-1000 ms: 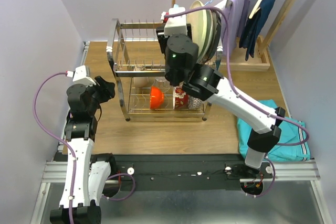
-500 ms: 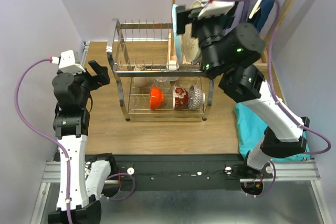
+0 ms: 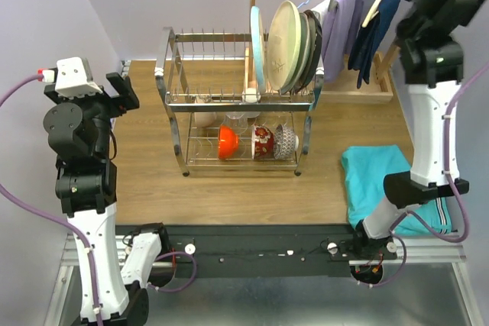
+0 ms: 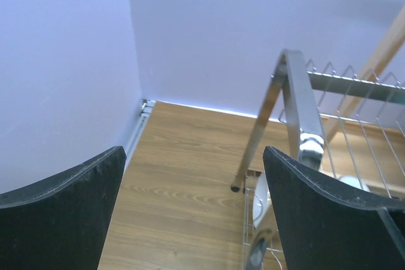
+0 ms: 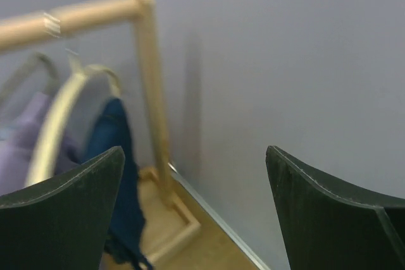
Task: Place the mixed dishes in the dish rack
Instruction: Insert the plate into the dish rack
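Nearest us, a teal cloth (image 3: 386, 185) lies on the right side of the tabletop (image 3: 229, 192), close to the right arm's base. Farther in on the left, the left claw (image 4: 193, 150) hangs above the wood with its fingers spread wide and nothing between them. Past them, our wrist view catches a chrome corner post of the dish rack (image 3: 241, 101).

The rack stands mid-tabletop and is loaded on both tiers. On the lower tier we see an orange bowl (image 3: 228, 143), a red-patterned bowl (image 3: 262, 141) and a blue-white patterned bowl (image 3: 285, 141), tipped on edge in a row from left to right. A clear glass (image 3: 235, 121) sits just behind the orange bowl, and a beige cup (image 3: 203, 117) is to its left. At the right end of the upper tier, at least four plates stand upright side by side: a light blue plate (image 3: 254, 47), a large cream plate, a pale green plate (image 3: 284, 43) and a dark-rimmed plate (image 3: 312, 45).

Beyond the rack on the far right, a wooden hanger stand (image 3: 367, 93) carries lilac and navy garments. The right claw (image 5: 194, 150) is held high in that far corner, well apart from the rack. Its fingers are spread wide and empty, and its own view is blurred.
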`<state>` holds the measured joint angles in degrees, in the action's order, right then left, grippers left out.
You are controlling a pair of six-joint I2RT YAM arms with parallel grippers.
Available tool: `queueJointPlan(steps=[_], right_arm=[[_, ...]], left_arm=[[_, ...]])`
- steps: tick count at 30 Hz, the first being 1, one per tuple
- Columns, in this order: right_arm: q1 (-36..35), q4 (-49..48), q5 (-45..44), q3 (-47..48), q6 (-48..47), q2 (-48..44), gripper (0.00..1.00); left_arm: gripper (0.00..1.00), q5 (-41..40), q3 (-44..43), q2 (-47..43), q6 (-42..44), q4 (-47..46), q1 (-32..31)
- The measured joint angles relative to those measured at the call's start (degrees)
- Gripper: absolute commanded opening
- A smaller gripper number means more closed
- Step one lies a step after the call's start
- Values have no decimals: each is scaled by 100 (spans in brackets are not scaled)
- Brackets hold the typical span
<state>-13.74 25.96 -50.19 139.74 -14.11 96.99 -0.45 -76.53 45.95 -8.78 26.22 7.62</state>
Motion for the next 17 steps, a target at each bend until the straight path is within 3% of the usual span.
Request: queueJointPlan(steps=[3, 5, 11, 17], right_arm=[[1060, 914, 531, -507, 828, -42, 100], [1510, 1532, 1025, -1401, 1309, -181, 100], [1591, 2822, 1832, -3353, 2011, -59, 100], [1596, 3008, 2291, -4035, 2321, -293, 100]], left_arm=[[99, -184, -94, 85, 61, 11, 52], [99, -267, -138, 127, 125, 63, 76], [99, -520, -140, 426, 544, 402, 334], [99, -549, 946, 710, 1040, 341, 1108]])
